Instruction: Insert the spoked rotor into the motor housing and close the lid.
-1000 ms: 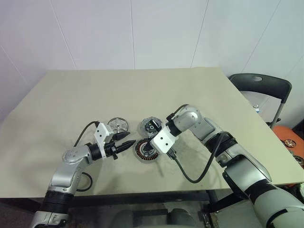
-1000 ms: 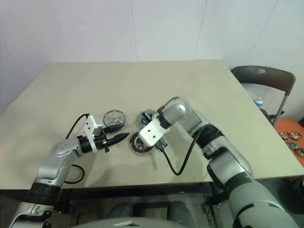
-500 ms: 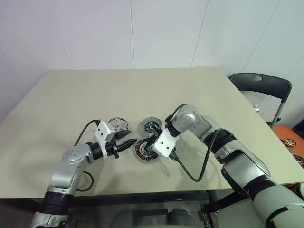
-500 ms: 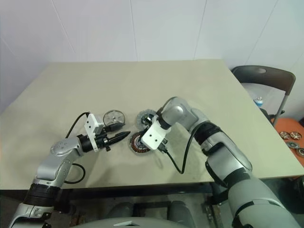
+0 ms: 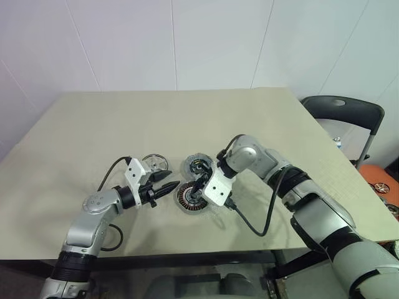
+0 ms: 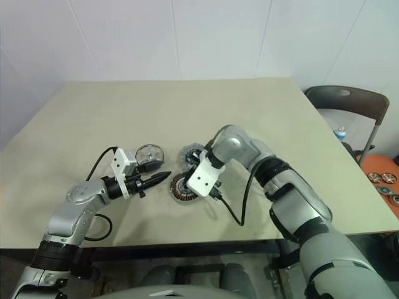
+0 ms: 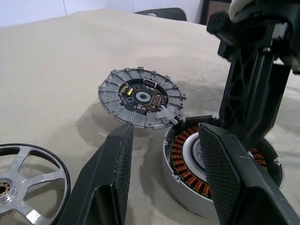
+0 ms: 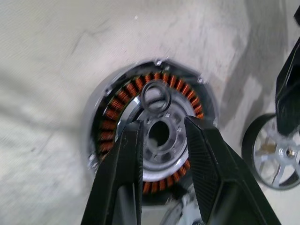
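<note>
The motor housing (image 5: 191, 198) rests on the counter (image 5: 262, 124), copper windings exposed. The right gripper (image 8: 164, 133) points down into it, fingers (image 8: 124, 159) parted a narrow gap over the central hub, gripping nothing. The left gripper (image 7: 164, 154) lies level just beside the housing, fingers (image 7: 119, 159) apart and empty. The lid (image 7: 140, 97) lies flat just behind the housing. The spoked rotor (image 5: 154, 164) lies behind the left gripper, on the counter
</note>
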### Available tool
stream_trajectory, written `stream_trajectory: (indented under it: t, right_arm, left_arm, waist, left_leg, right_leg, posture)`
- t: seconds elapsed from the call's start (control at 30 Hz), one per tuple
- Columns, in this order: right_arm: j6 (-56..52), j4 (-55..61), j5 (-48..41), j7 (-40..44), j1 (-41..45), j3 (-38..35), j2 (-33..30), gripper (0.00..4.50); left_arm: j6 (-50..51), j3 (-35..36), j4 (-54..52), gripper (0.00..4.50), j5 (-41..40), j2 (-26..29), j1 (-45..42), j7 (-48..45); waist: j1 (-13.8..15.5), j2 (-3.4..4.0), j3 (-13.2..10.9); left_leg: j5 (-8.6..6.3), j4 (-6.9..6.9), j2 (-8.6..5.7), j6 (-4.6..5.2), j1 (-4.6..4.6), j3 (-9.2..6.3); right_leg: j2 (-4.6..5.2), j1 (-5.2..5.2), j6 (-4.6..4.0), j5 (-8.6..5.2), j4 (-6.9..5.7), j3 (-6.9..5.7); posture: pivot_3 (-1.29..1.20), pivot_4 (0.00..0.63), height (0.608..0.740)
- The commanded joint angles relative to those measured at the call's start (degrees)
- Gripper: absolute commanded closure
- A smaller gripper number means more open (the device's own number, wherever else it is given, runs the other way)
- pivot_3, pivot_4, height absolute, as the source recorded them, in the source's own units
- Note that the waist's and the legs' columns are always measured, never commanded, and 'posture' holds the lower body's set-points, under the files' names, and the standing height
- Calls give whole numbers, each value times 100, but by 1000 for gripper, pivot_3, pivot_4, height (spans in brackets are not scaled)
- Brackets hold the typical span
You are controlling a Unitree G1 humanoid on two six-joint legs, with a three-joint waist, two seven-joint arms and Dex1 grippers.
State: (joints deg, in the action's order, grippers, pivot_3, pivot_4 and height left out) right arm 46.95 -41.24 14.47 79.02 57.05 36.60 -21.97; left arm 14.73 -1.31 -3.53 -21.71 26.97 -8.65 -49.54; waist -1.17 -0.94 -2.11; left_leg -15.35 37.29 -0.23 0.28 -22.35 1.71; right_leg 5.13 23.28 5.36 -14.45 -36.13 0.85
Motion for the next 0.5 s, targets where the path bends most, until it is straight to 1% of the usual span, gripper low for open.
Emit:
stream_trajectory:
  t: [0.03, 0.27, 0.4, 0.47, 0.5]
  right_arm:
    - [15, 314, -203, 116, 93, -95, -97, 3035]
    - [-390, 931, -613, 553, -156, -79, -248, 3035]
    - [-822, 1398, -1075, 757, -346, -155, -181, 3035]
    - [-902, 1437, -1096, 769, -374, -145, -163, 3035]
    - [-925, 1424, -1102, 738, -380, -158, -144, 3214]
  left_arm:
    - [-59, 43, -159, 2159, 9, 35, -45, 0]
    - [-118, -4, 14, 2159, 50, -19, -157, -25]
    - [-191, 15, 183, 2159, 77, -19, -205, -74]
    - [-213, 28, 229, 2159, 79, -13, -219, -101]
    - [-222, 36, 242, 2159, 77, -8, -220, -117]
  waist:
    - [0, 0, 0]
    - [7, 0, 0]
    - [9, -1, 1]
    - [8, -1, 1]
    - [7, -1, 1]
  left_leg:
    - [0, -1, 1, 0, 1, 0]
    - [2, -3, 4, -2, 2, 0]
    - [2, -2, 4, -2, 2, -1]
    - [2, -2, 4, -2, 2, -1]
    - [2, -2, 4, -2, 3, -1]
  right_leg:
    - [-1, 0, 0, 0, 0, 0]
    - [-5, 0, 0, 0, -1, 0]
    - [-3, -2, 0, 0, 0, 0]
    - [-3, -1, 0, 0, 0, 0]
    - [-3, -1, 0, 0, -1, 0]
  posture:
    - [0, 0, 740]
    - [0, 0, 740]
    - [0, 0, 740]
    - [0, 0, 740]
    - [0, 0, 740]
